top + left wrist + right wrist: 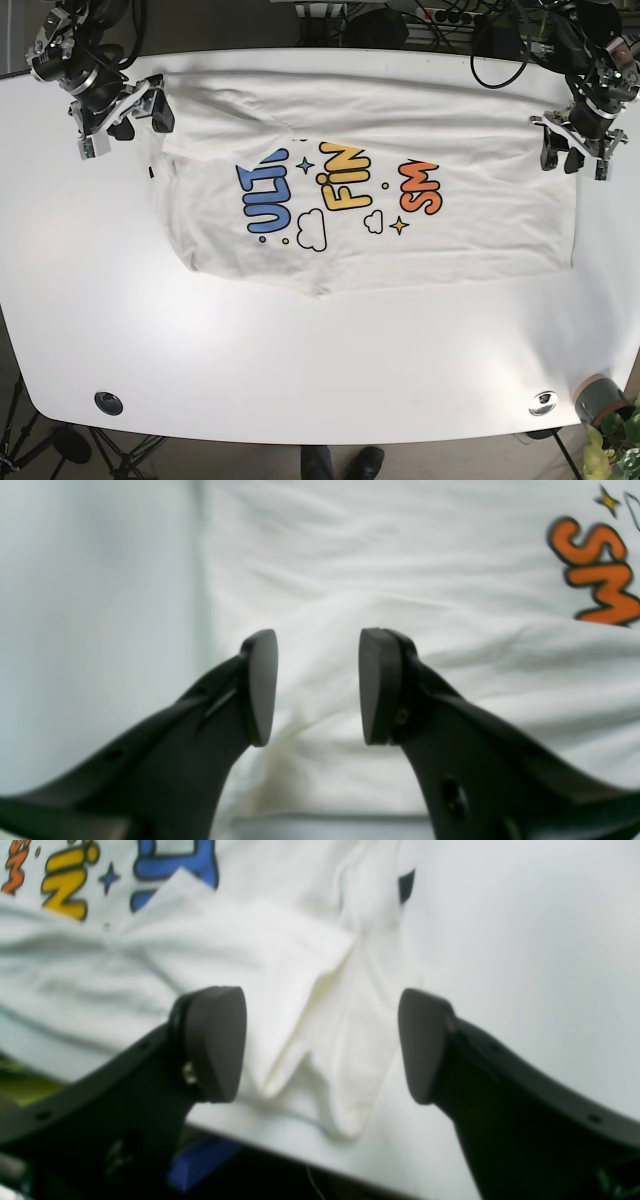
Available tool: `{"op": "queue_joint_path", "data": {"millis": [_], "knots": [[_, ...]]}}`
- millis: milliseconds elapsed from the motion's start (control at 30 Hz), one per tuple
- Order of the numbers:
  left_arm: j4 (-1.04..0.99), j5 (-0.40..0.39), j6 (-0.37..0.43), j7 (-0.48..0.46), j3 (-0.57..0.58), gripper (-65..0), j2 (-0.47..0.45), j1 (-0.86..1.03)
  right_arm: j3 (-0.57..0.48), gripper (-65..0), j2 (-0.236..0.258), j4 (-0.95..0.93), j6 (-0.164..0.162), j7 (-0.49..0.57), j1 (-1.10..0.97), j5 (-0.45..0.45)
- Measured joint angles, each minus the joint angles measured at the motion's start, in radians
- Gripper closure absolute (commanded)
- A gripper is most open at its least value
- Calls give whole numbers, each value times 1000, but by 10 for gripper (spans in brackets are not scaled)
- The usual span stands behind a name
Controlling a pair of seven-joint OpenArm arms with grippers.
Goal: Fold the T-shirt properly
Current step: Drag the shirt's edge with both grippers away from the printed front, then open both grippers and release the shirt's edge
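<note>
While T-shirt lies flat, left claw, right claw released, seemingly above edges.

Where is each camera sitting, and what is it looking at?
Left wrist: rides the left arm, looks past open left gripper at the T-shirt.
Right wrist: rides the right arm, looks past open right gripper at a folded shirt corner near the table edge.
Base: overhead, looks down on both arms.
Shared: all show the shirt's colourful print.

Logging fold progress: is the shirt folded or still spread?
Partly folded: the T-shirt's far side is folded over, print visible, one sleeve tucked over.
</note>
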Motion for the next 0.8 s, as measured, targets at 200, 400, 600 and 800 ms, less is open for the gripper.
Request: {"op": "queue_joint_path", "data": {"millis": [200, 400, 600, 800], "knots": [[-67, 96, 5, -2, 8, -250, -1, -2, -91, -445, -6, -51, -1, -12, 21, -80], [-77, 89, 4, -18, 11, -250, 1, -26, -150, -444, -11, -112, -1, -9, 35, -81], [-77, 97, 4, -13, 7, -250, -1, -18, -151, -354, -13, -143, -2, -9, 53, -87], [-77, 97, 4, -11, 11, -250, -1, -21, -150, -89, -13, -142, -2, -8, 84, -83]]}}
